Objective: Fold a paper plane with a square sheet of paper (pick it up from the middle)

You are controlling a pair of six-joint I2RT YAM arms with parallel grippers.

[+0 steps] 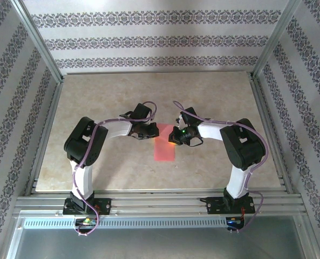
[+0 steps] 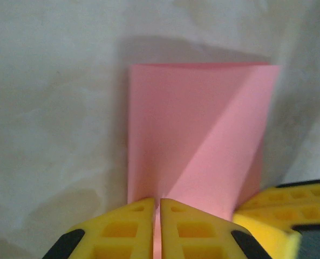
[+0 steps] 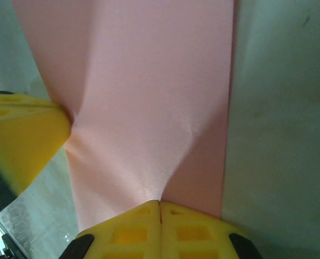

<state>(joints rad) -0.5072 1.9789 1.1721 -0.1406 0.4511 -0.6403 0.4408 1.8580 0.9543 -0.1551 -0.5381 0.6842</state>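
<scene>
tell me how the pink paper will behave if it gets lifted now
Probably floppy: the paper puckers where the right jaws pinch it. Likely very light, being one thin folded sheet. It could crumple or tear if pulled two ways, though only the right jaws are shut on it.

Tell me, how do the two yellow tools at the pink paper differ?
The left tool is part open at the pink paper's left edge, the right tool pinches its right edge. The left tool is nearer the paper's far end, the right tool closer to its middle. Only the right tool is shut on the paper; both have yellow fingers.
</scene>
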